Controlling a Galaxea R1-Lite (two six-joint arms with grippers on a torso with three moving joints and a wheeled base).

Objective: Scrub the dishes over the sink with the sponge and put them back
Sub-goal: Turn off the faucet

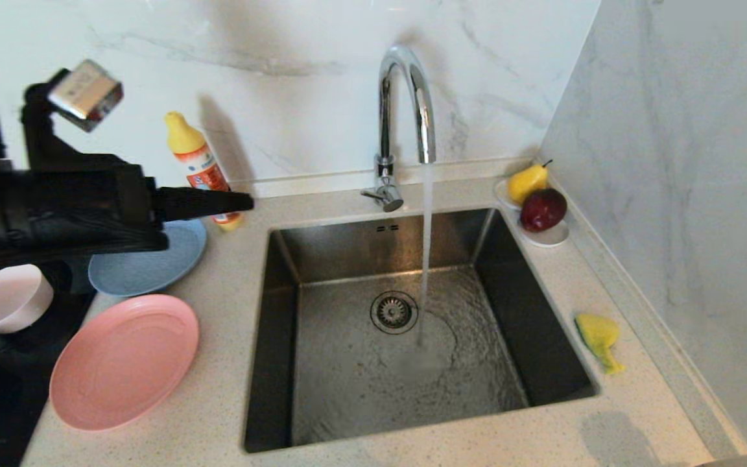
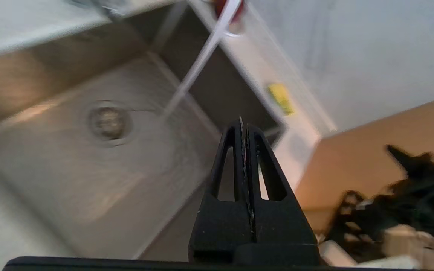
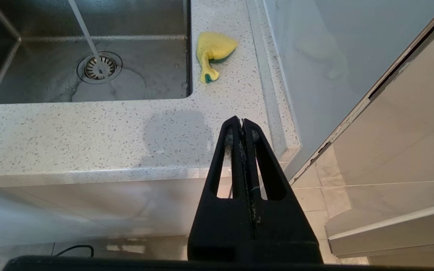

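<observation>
Black left gripper (image 1: pixel 247 202) up high over dishes, fingers pressed together, holding nothing. Pale pink bowl (image 1: pixel 7 298) waits on black hob, grey-blue plate (image 1: pixel 146 263), salmon-pink plate (image 1: pixel 124 360) on counter beside sink (image 1: pixel 283 292), easy to reach. Orange bottle (image 1: pixel 200 165) label too small to read. Tap (image 1: pixel 406 110) running. Sponge (image 1: pixel 599 337) lies on counter just past sink's right edge. Right gripper (image 3: pixel 242 124) parked low, closed, empty.

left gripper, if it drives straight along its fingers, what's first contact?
Probably the sink. The left gripper, shut, points level toward the robot's right in the head view. In the left wrist view its tips line up with the sink's far wall, near the sponge. Depth is unclear.
</observation>
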